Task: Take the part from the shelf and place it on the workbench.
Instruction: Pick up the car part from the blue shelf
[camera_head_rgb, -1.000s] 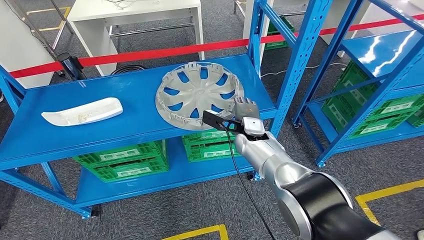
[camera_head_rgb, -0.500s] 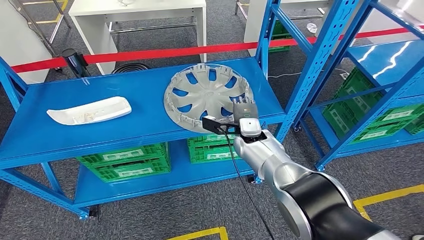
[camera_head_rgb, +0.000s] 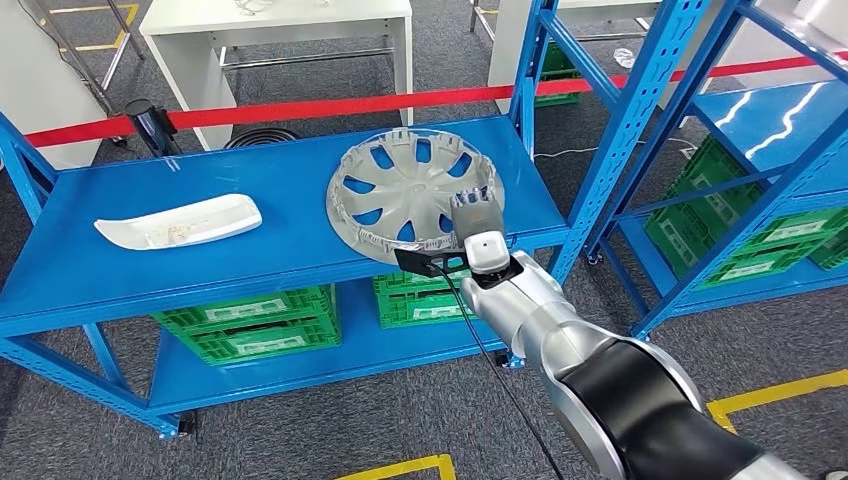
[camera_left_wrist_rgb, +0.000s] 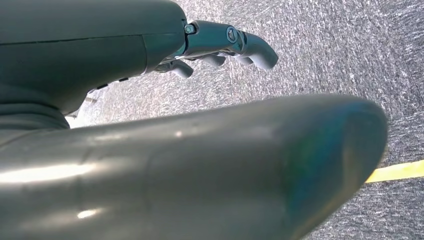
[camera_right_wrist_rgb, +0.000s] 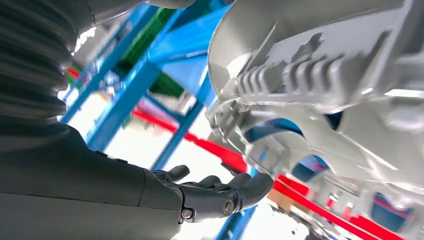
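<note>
Reaching over the front edge of the blue shelf (camera_head_rgb: 250, 250), my right hand (camera_head_rgb: 476, 218) sits at the near rim of the grey wheel cover (camera_head_rgb: 410, 190), which lies flat on the upper shelf board toward its right end. From the head view the hand overlaps the rim, but I cannot tell from there whether it touches. In the right wrist view the right hand (camera_right_wrist_rgb: 210, 192) has its fingers (camera_right_wrist_rgb: 250, 185) loosely curled and slightly apart, with a gap between them and the ribbed underside of the wheel cover (camera_right_wrist_rgb: 320, 75); nothing is held.

My left hand (camera_left_wrist_rgb: 220, 45) hangs over grey carpet, its fingers (camera_left_wrist_rgb: 255, 47) bent a little, spread apart and holding nothing.

On the same shelf board, well apart to the left of the wheel cover, lies a long white trim piece (camera_head_rgb: 178, 222). Green crates (camera_head_rgb: 250, 320) sit on the lower board beneath. A red barrier tape (camera_head_rgb: 330, 105) runs behind the shelf, with a white table (camera_head_rgb: 280, 30) beyond it. A second blue rack (camera_head_rgb: 760, 150) with more green crates stands to the right.
</note>
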